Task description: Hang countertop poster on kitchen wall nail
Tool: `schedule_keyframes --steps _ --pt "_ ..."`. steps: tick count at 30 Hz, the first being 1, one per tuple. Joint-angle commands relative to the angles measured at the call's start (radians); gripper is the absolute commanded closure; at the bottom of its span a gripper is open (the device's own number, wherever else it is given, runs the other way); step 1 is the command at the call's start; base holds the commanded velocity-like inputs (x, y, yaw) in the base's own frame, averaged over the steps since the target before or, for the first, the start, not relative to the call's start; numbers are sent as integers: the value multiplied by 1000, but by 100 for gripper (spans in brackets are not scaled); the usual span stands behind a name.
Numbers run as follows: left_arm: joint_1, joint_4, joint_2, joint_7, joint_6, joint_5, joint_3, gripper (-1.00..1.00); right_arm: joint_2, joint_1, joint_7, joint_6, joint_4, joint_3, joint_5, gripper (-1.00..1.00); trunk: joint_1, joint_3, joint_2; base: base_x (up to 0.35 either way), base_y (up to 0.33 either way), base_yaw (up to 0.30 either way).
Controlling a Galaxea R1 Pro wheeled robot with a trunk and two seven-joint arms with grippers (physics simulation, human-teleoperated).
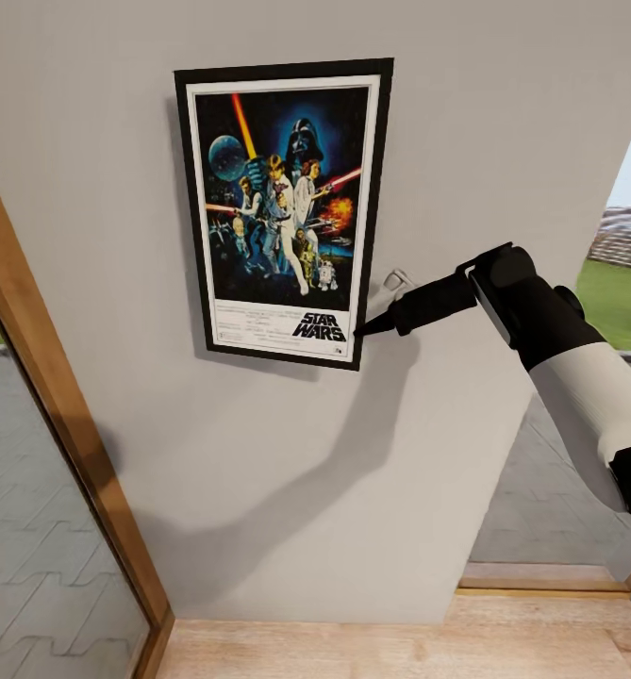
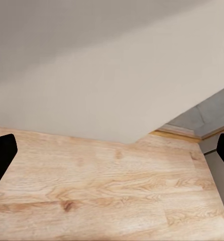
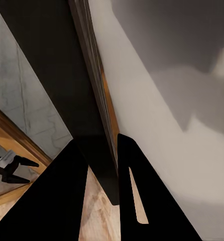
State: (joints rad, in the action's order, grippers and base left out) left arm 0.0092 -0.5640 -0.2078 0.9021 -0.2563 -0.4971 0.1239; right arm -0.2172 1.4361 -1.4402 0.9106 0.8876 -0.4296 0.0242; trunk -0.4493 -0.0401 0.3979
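In the head view, the poster [image 1: 283, 213] is seen flat against the pale wall [image 1: 504, 123], its lower right corner pinched by the right gripper [image 1: 364, 331]. In the left wrist view, the left gripper [image 2: 112, 150] has jaws wide apart above a wooden floor [image 2: 102, 196]. In the right wrist view, the poster's frame edge is clamped between the jaws.

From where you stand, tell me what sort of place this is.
Probably indoors in a home, close against a pale grey wall: wood plank floor below, a wood-framed glass door alongside, and the Star Wars poster against the wall, its edge in the right gripper.
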Motion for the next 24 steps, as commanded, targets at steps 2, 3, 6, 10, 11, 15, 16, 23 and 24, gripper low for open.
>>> schedule_keyframes --steps 2,3,6,10,11,15,16,23,24 --pt "0 0 0 3 -1 -3 0 -100 -1 1 -6 13 1 -1 2 100 -1 -2 2 27 -92 0" --pt "0 0 -1 3 -1 -3 0 -100 -1 1 -6 13 1 -1 2 100 -1 -2 2 19 -66 0" --pt "0 1 -1 14 -1 -3 0 -100 -1 1 -6 13 1 -1 2 100 -1 -2 2 9 -32 0" --pt "0 1 -1 27 -1 -3 0 -100 -1 1 -6 13 1 -1 2 100 -1 -2 2 2 -9 0" --pt "0 1 -1 28 -1 -3 0 -100 -1 1 -6 13 1 -1 2 100 -1 -2 2 1 -4 0" --pt "0 2 -1 30 -1 -5 0 -100 -1 1 -6 13 1 -1 2 100 -1 -2 2 0 -1 0" --pt "0 2 -1 30 -1 -6 0 -100 -1 1 -6 13 1 -1 2 100 -1 -2 2 0 0 0" --pt "0 2 -1 31 -1 -6 0 -100 -1 1 -6 13 1 -1 0 100 -1 -2 2 0 0 0" --pt "0 2 -1 31 -1 -6 0 -100 -1 1 -6 13 1 -1 0 100 -1 -2 2 0 0 0"
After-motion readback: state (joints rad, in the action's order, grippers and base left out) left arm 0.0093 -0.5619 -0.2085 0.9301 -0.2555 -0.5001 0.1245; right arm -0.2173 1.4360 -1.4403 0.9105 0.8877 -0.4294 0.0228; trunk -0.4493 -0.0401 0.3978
